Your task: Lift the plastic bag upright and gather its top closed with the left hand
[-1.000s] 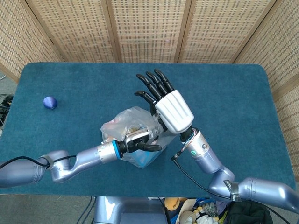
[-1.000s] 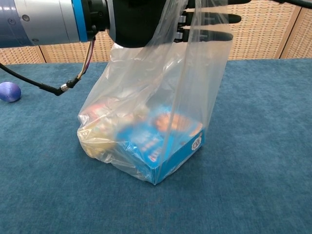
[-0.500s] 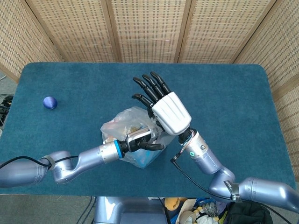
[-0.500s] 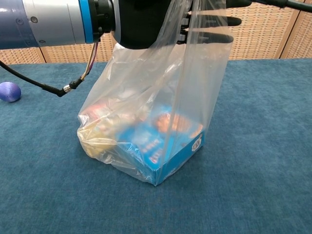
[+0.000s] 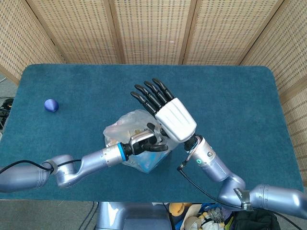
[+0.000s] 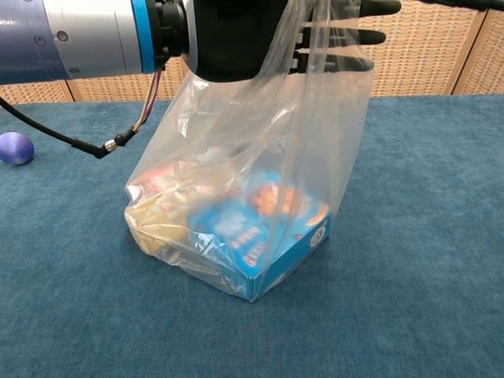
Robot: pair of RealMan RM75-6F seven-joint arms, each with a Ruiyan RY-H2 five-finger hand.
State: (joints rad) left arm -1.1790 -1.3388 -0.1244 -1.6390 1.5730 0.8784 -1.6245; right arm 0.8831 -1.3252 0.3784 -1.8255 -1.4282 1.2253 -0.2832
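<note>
A clear plastic bag [image 6: 244,197] stands upright on the blue table, with a blue box and snack packs showing through it. Seen from the head, the plastic bag [image 5: 125,130] is a crumpled mass at the table's middle front. My left hand [image 5: 145,143] grips the gathered top of the bag from the side; its dark body [image 6: 228,39] fills the top of the chest view. My right hand [image 5: 165,108] hovers open just right of the bag's top, fingers [image 6: 346,35] straight and spread.
A small blue ball [image 5: 51,105] lies near the table's left edge, also the blue ball [image 6: 16,147] at far left in the chest view. A black cable [image 6: 79,142] hangs from my left wrist. Wicker screens stand behind the table.
My right hand has shifted slightly left and toward the bag's top. My left hand holds the film as before; the bag's top looks the same.
</note>
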